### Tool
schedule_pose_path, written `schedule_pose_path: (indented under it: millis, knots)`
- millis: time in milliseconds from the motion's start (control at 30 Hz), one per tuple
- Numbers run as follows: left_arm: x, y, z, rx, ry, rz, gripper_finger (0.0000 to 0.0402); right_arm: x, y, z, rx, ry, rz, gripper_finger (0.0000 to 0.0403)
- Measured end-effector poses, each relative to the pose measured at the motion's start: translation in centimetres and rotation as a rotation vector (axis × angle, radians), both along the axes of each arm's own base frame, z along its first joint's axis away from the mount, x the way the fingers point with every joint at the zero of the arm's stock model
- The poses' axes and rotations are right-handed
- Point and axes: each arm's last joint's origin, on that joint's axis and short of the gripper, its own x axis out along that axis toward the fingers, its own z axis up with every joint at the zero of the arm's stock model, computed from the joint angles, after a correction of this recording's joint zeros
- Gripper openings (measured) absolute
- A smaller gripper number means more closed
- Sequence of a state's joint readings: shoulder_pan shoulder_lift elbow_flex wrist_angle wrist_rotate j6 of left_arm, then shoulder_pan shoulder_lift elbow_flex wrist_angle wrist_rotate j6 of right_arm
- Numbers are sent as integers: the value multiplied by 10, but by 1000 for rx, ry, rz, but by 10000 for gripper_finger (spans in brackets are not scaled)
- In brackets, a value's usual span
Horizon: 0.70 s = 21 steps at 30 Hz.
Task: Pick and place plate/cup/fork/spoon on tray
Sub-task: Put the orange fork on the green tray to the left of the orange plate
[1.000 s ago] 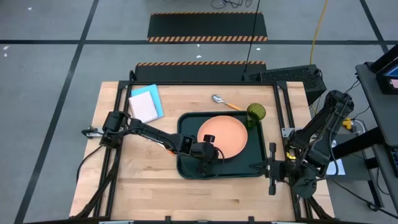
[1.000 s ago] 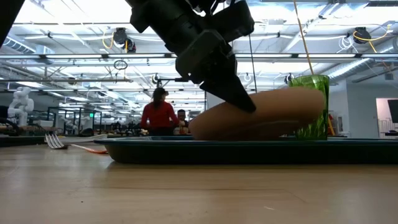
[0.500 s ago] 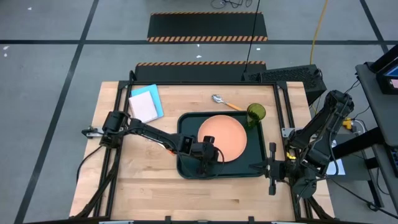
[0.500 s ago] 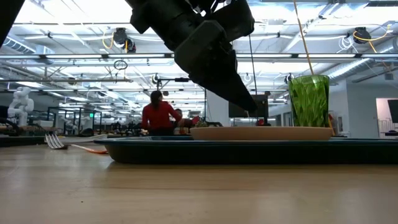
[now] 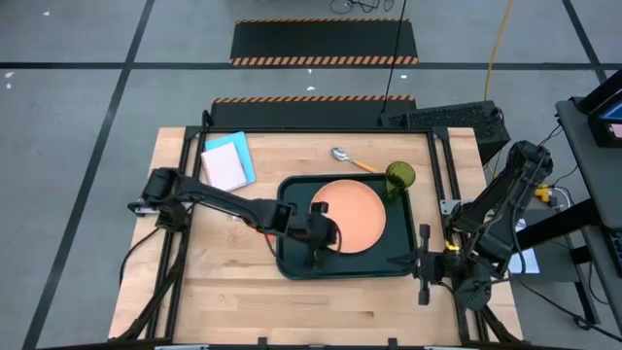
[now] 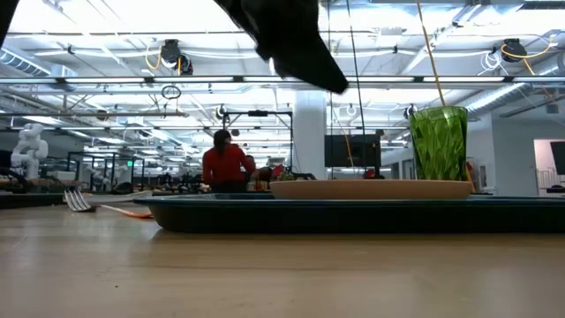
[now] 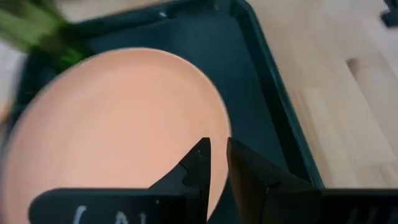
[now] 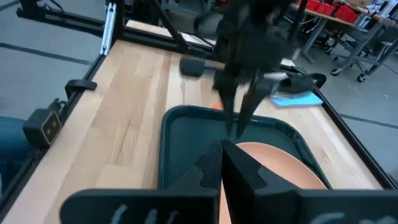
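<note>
Plate [image 5: 352, 213] flat in tray [image 5: 292, 264], cup [image 5: 399, 178] beside

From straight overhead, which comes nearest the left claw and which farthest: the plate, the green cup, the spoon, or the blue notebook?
Measured from the left gripper in the high view:
1. The plate, right beside it on the tray.
2. The cup, at the tray's far right corner.
3. The spoon on the table behind the tray, about as far as the cup; too close to call.
4. The notebook, far left corner.

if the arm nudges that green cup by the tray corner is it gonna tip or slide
The cup stands upright, taller than it is wide, so a high nudge would probably tip it. It looks like thin translucent plastic, likely light, so a low push may slide it. Once over, its round wall could let it roll toward the plate.
</note>
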<state>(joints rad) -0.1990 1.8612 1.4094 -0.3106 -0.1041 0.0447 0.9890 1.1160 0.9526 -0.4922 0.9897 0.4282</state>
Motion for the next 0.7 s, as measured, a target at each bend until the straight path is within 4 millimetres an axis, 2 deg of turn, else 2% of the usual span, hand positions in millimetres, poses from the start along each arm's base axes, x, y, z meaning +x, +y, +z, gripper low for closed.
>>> schedule_pose_path:
  millis: [100,333,567,700]
  knots:
    - [-15,-3,14,44,37,59,58,0,-1,-3,-4,4,-3,0]
    - [-47,-18,30,119,117,139,58,0,0,-3,55,-5,-25,0]
    - [-73,-29,10,102,272,267,58,0,-1,-3,52,-3,-24,0]
    - [-91,-33,-19,103,349,357,58,0,-1,-3,25,2,-12,0]
